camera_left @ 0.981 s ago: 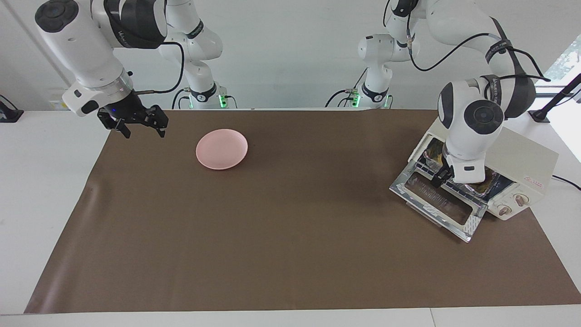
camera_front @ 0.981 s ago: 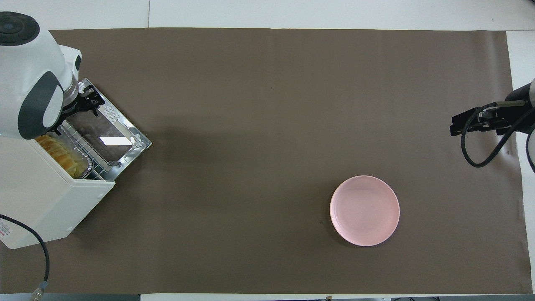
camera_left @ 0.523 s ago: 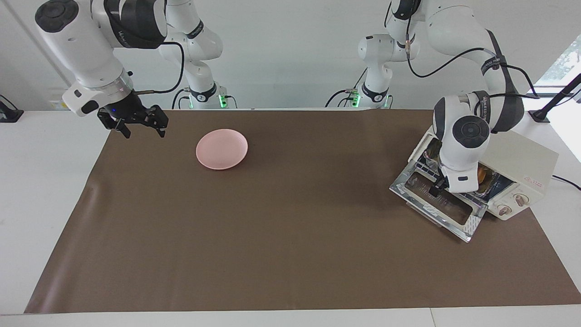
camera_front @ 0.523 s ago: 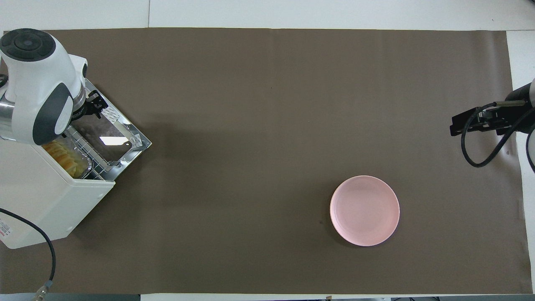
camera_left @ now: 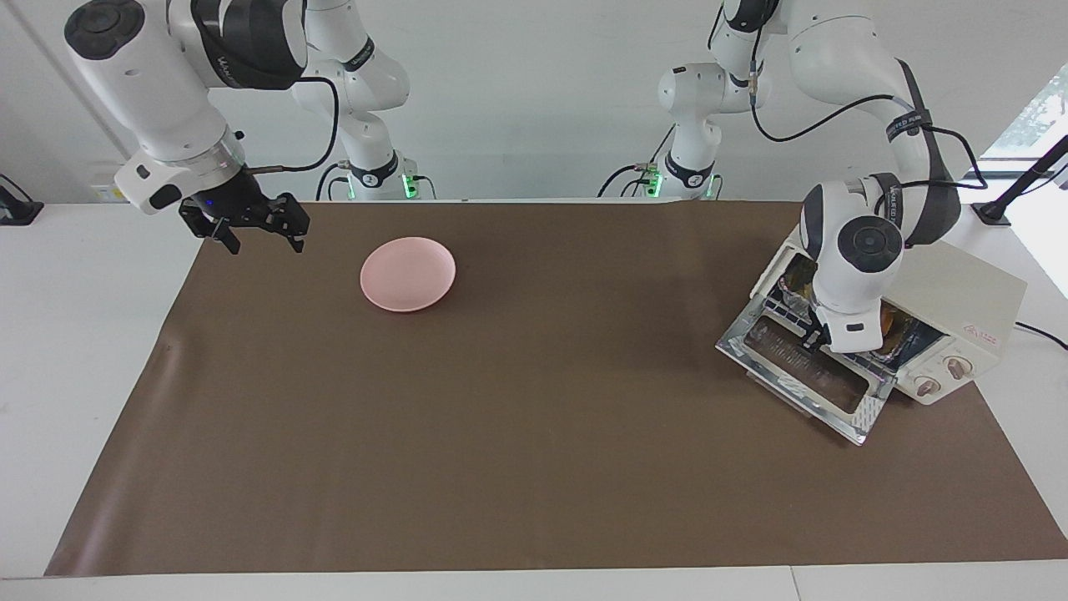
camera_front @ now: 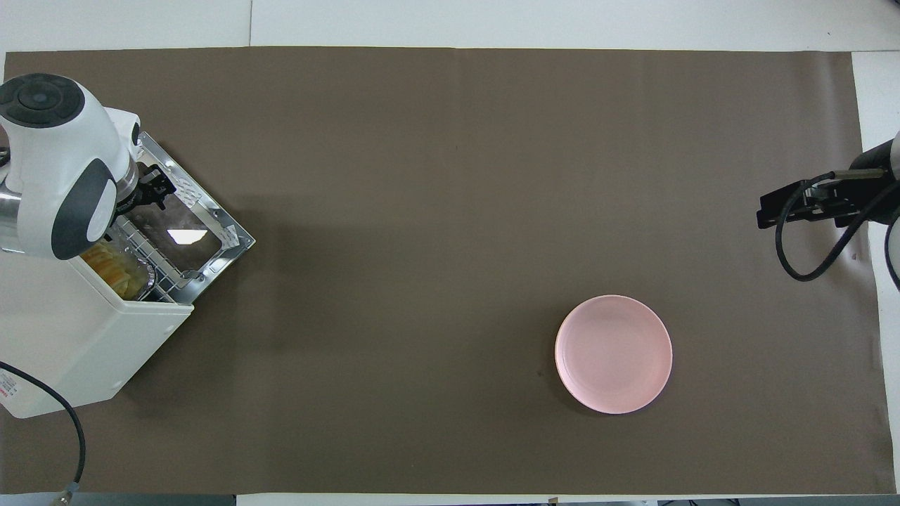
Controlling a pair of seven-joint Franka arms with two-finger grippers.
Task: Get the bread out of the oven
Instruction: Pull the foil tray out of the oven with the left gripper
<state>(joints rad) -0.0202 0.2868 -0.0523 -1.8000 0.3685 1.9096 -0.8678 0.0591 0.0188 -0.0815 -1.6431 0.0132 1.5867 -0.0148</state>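
One hand [camera_left: 816, 335] at open oven [camera_left: 959, 309]

Pink plate [camera_left: 408, 274] on brown mat [camera_left: 534, 467], toward right arm's end.

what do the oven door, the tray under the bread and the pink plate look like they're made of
Oven door: shiny metal frame around a glass pane, judging by its mirror-like glare. Tray under the bread: thin crinkled silver, probably foil. Pink plate: smooth and matte, with no glare; plastic or glazed ceramic, the look leaves it open.
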